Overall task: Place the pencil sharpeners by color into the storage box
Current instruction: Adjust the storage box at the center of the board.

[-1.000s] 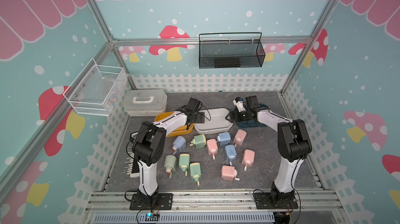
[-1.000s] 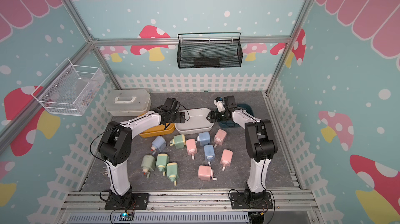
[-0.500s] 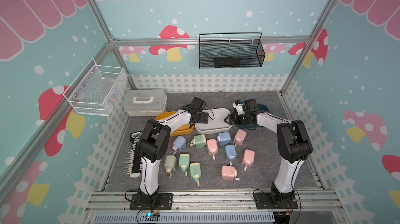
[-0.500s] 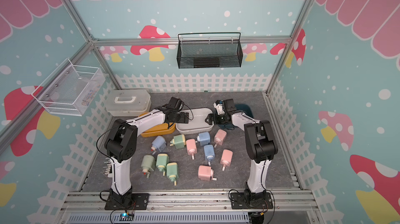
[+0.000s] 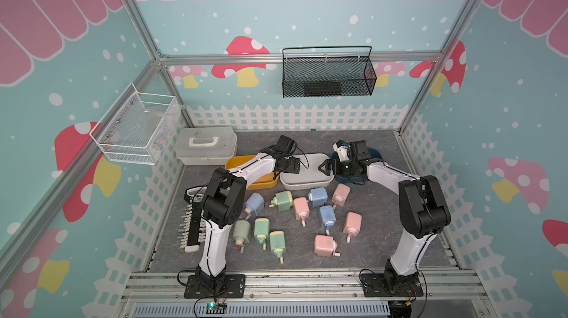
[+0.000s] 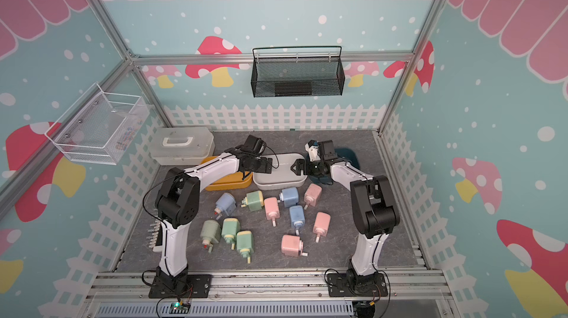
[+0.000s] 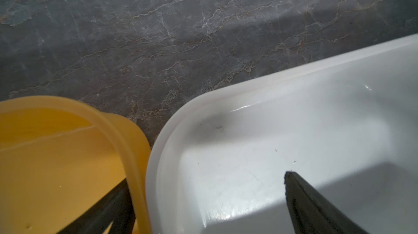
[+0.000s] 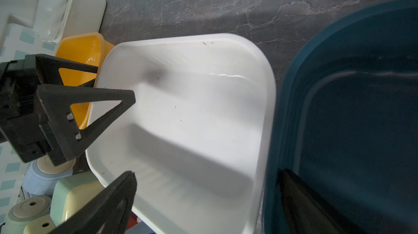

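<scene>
Eleven pencil sharpeners (image 5: 327, 216) are counted loose on the table (image 5: 384, 239), in front of the trays: four pink, four green, three blue. None is seen in a tray and none is held.

Both grippers are spread wide and empty. The left gripper (image 5: 292, 166) is set astride the adjoining end walls of the yellow tray (image 5: 262, 181) and the white tray (image 5: 307, 183), with one finger (image 7: 106, 209) inside the yellow and the other inside the white. The right gripper (image 5: 324, 168) is set likewise at the opposite end, with one finger (image 8: 117, 199) in the white tray and the other in the teal tray (image 8: 350, 131).

Step judged: trays being pushed into line with open grippers. The fingers should stay open. The neighbour's rim must not be pinched, the yellow one especially, since it is touching or nearly touching the white. The white tray should be kept level and clear of the sharpeners just beside its front wall.

Finger-to-wall contact cannot be resolved at either end. The yellow tray is largely covered by the left arm, the teal tray by the right wrist. One blue sharpener (image 5: 255, 204) and the pegged bar tool (image 5: 193, 230) are partly hidden behind the left arm. Which colour is meant for which tray is not shown.
</scene>
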You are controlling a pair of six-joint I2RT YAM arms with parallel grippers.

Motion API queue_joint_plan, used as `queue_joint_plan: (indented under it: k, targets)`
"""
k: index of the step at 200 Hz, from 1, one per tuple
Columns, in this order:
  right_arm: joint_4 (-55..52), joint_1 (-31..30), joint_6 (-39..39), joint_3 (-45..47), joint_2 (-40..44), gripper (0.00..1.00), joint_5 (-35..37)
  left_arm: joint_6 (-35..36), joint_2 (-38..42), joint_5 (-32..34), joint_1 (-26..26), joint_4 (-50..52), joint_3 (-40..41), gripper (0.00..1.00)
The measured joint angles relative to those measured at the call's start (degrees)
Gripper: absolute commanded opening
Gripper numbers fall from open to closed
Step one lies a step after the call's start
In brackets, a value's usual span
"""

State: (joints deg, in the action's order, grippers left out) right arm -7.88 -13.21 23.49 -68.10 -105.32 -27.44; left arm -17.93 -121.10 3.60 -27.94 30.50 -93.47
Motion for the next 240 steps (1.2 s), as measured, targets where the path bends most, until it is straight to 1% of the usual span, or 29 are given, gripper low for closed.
queue_joint_plan:
  k: [36, 67, 95, 120, 151, 192, 240]
  targets:
    - [1.49, -0.02, 2.05, 1.64, 0.98, 0.99, 0.66, -0.02, -0.42, 0.13, -0.24, 0.76, -0.66, 0.99]
    - [2.45, -0.02, 4.04, 3.8, 2.93, 0.99, 3.21, -0.02, -0.42, 0.15, -0.76, 0.79, -0.66, 0.99]
    - [-0.72, 0.44, 1.09, 2.36, 4.37, 0.99, 6.29, 0.0, -0.17, 0.31, -0.98, 0.96, -0.63, 0.99]
    - [-4.17, 2.58, -1.97, -0.46, 4.37, 0.99, 9.92, -0.02, 1.64, 0.76, -1.03, 0.98, 0.48, 0.99]
    - [-6.88, 5.2, -2.67, -0.92, 4.37, 0.99, 13.16, -0.13, 4.04, 1.22, -1.03, 0.96, 2.12, 0.99]
    - [-6.84, 4.9, 0.92, 1.79, 4.57, 0.99, 14.86, -0.81, 4.42, 1.22, -1.03, 0.96, 3.56, 0.99]
    - [-5.01, 3.8, 6.36, 6.03, 6.27, 0.99, 14.64, -1.62, 4.42, 0.0, -1.03, 0.9, 4.9, 0.99]
